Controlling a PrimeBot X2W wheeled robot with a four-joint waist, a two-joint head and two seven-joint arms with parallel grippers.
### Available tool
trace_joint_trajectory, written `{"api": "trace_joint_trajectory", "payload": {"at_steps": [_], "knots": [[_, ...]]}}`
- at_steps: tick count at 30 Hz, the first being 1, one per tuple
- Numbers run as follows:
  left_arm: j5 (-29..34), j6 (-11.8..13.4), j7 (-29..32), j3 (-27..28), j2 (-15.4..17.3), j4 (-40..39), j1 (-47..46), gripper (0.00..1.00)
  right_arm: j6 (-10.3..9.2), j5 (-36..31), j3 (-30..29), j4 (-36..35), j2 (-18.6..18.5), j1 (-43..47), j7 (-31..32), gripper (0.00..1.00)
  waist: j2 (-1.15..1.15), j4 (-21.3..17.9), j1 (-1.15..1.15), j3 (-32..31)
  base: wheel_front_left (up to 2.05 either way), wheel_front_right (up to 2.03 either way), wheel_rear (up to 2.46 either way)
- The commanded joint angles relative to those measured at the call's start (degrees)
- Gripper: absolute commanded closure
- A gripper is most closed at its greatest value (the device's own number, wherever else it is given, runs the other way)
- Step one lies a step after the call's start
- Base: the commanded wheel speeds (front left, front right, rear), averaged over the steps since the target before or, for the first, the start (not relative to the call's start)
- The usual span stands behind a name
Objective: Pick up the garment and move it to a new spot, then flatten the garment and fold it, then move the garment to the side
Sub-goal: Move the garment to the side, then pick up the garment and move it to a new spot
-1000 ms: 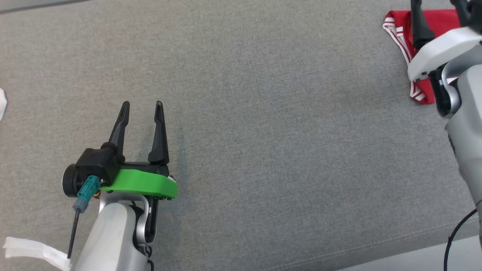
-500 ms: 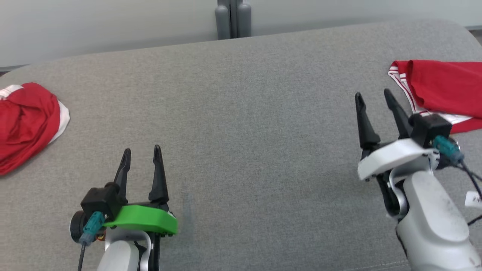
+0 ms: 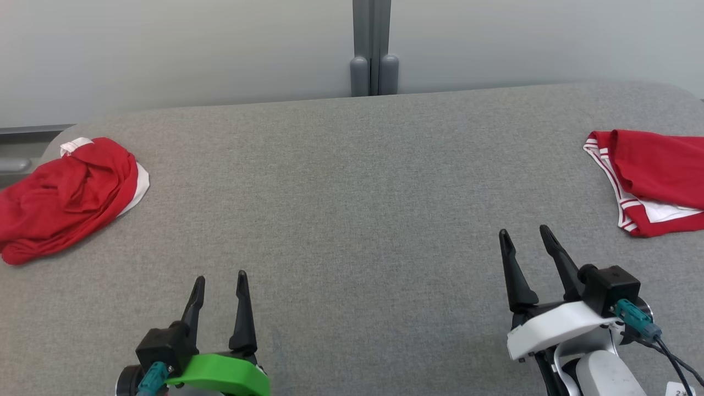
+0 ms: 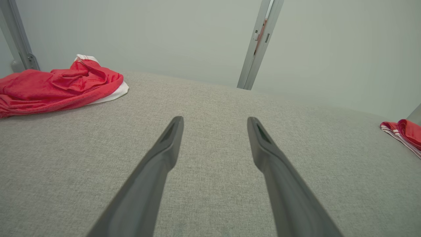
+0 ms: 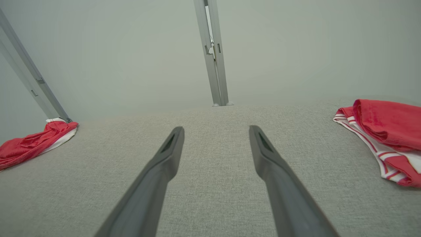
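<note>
**Two red garments lying at opposite ends, both grippers spread and empty**

Head view: The left gripper (image 3: 220,276) is being held over the grey surface (image 3: 352,192) at the lower left, its fingers spread apart with nothing between them. Its wrist is being cut off by the bottom edge. The right gripper (image 3: 523,231) is being held at the lower right, likewise spread and empty. A crumpled garment (image 3: 66,195), red with white trim, is lying at the far left, well apart from both grippers. A folded garment (image 3: 654,176), red with striped edging, is lying at the far right and is being cut off by the frame. A post (image 3: 372,49) is standing against the wall (image 3: 165,49) behind.

Left wrist view: The fingers are being shown parted above bare fabric. The crumpled garment (image 4: 59,87) is being clipped by the left edge, and just a corner of the folded garment (image 4: 406,131) is being shown at the right.

Right wrist view: The fingers are being kept wide apart, gripping nothing. The folded garment (image 5: 384,128) is lying nearby to the right, partly cropped; what kind of clothing it is cannot be told.
</note>
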Motion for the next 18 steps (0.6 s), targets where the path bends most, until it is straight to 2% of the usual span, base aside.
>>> {"api": "trace_joint_trajectory", "payload": {"at_steps": [1, 18], "knots": [[-0.33, 0.41, -0.03, -0.41, 0.04, -0.37, 1.24, 0.0, -0.11, 0.98, -0.03, -1.0, -0.08, 1.26, -0.08, 0.0, 0.0, 0.25, 0.0, -0.51, 0.0, 0.0, 0.0], [-0.58, 0.63, -0.03, -1.94, 0.03, -0.87, 1.3, 0.0, -0.1, 2.54, 0.8, -3.76, -0.05, 4.31, 1.13, 0.0, 0.0, 0.35, 0.0, -0.98, 0.0, 0.0, 0.0]]}}
